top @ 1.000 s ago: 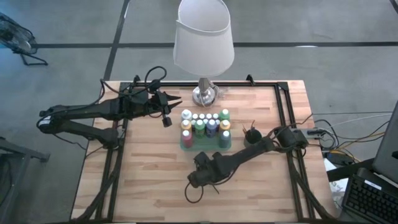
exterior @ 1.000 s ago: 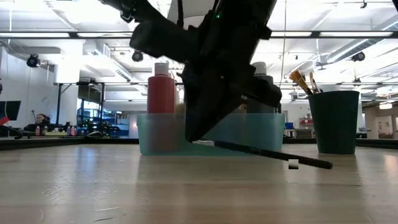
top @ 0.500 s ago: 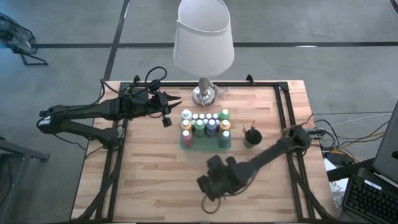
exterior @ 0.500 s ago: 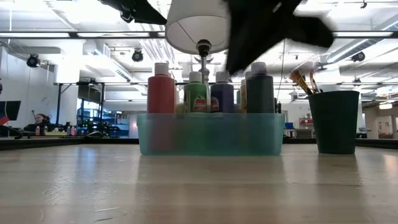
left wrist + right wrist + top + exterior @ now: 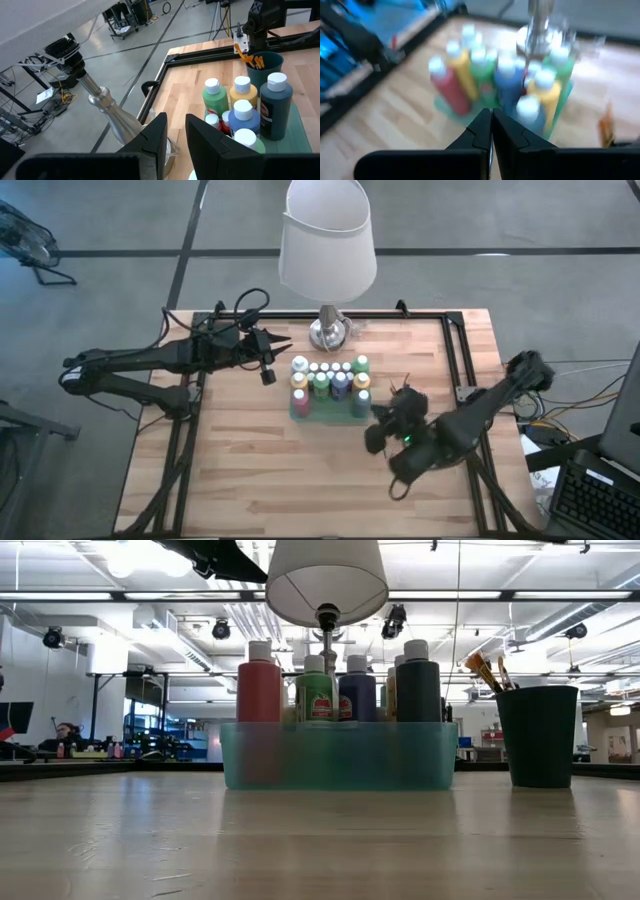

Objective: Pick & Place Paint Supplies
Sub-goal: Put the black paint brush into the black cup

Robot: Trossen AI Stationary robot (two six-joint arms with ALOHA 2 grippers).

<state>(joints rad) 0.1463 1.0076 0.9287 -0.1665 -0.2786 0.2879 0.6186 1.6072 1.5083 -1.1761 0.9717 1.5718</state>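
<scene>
High view: the paint bottles are seen in a teal tray at the tabletop's centre, the brush cup just right. The right tool, closed on a paintbrush, is seen beside it.

Left wrist view: the left tool is slightly parted, empty.

the paint bottles stand upright, packed close together in a shallow teal tray near the middle of the table. all have white caps; from table level a red one sits at one end, then green, blue and a dark one. yellow ones stand among them. just beside the tray, a dark cup holds orange-tipped paintbrushes, bristles up and leaning.
</scene>
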